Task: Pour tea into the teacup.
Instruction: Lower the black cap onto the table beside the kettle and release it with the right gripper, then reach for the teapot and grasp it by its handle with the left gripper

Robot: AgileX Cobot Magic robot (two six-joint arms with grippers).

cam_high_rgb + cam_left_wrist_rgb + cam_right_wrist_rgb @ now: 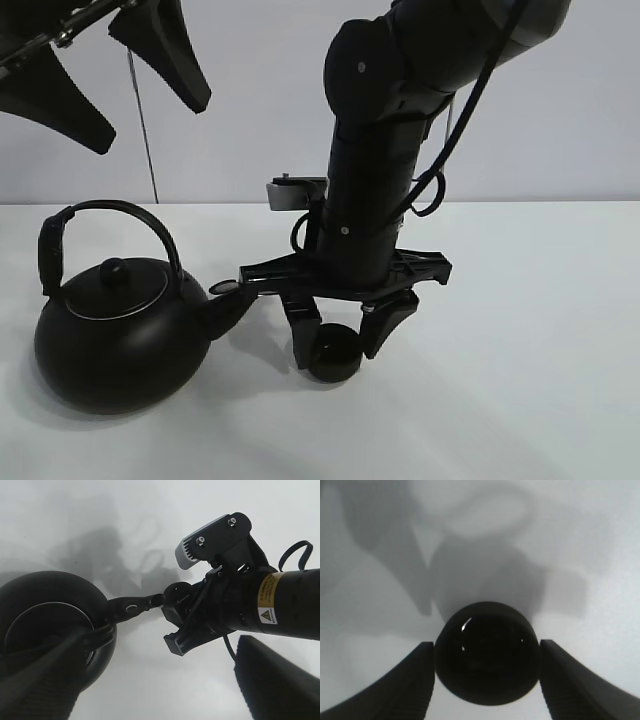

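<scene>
Right gripper (487,647): fingers closed in on the small, low, round matte-black teacup (487,655), one dark pad per side. Both pads look to touch the cup wall in the wrist view, and the jaws stand only as wide as the cup itself.

The teacup sits upright on the plain white table (520,350), approx mid-table in the ext. view, right under the right arm, which comes down near vertical. The cup inside is dark w/ a couple of small glints; can't tell if any liquid is in it.

Just beside it, toward the left arm's side, is the big round black kettle (110,345), upright on the table, w/ knobbed lid on and arched handle (110,208) standing up. Its spout (232,300) points toward the teacup. The spout tip is near the right gripper's nearer finger and higher than the cup rim, apart from the cup.

Left gripper (152,122): up high at the top left of the ext. view, well above the kettle. Fingers are spread wide w/ nothing btwn them, clear of the handle.
</scene>
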